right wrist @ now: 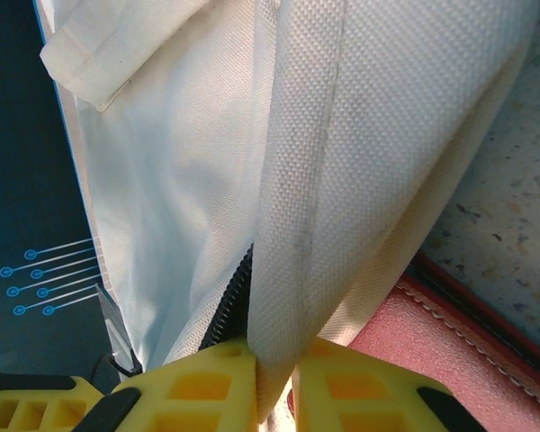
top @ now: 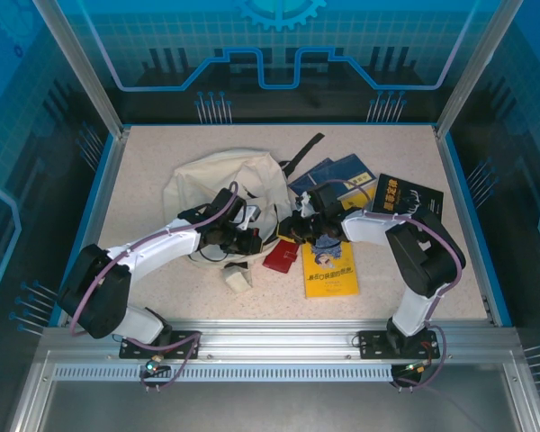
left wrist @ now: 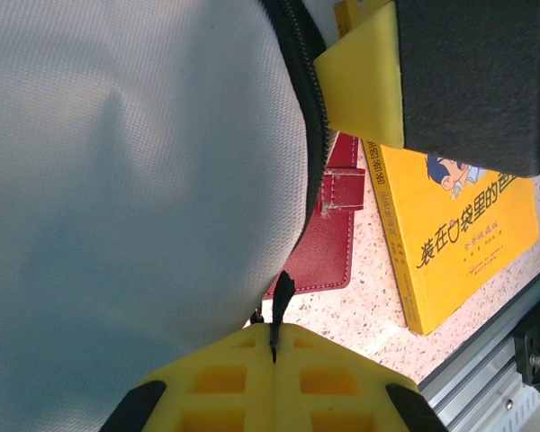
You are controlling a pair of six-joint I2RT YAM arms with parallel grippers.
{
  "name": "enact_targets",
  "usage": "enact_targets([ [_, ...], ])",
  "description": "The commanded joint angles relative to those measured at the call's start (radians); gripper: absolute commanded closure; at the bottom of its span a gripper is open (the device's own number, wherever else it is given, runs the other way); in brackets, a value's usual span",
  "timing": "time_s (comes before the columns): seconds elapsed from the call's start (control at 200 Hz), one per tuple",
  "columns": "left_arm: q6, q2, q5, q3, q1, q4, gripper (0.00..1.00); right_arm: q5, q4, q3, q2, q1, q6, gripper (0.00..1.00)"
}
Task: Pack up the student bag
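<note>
The student bag (top: 214,184), cream fabric with black straps, lies at the table's middle left. My left gripper (top: 250,240) is at its right edge. In the left wrist view the left gripper (left wrist: 274,340) is shut on the bag's black zipper pull (left wrist: 282,297), beside the bag's cloth (left wrist: 135,180). My right gripper (top: 295,230) meets the same edge from the right. In the right wrist view the right gripper (right wrist: 275,364) is shut on a fold of the bag's cream fabric (right wrist: 315,198), next to the black zipper teeth (right wrist: 231,306).
A red wallet (top: 281,257) lies just under both grippers, and a yellow book (top: 331,275) is to its right. Blue books (top: 335,173) and a black book (top: 407,196) lie behind the right arm. A cream fabric strap end of the bag sits near the front.
</note>
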Motion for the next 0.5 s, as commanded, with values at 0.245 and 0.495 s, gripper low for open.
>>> enact_targets([
  [0.245, 0.01, -0.046, -0.066, 0.018, -0.005, -0.177, 1.0, 0.176, -0.181, 0.103, -0.016, -0.009, -0.066, 0.87],
  [0.495, -0.016, -0.085, -0.161, 0.009, -0.003, -0.295, 1.0, 0.222, -0.211, 0.142, 0.005, -0.027, -0.081, 0.87],
])
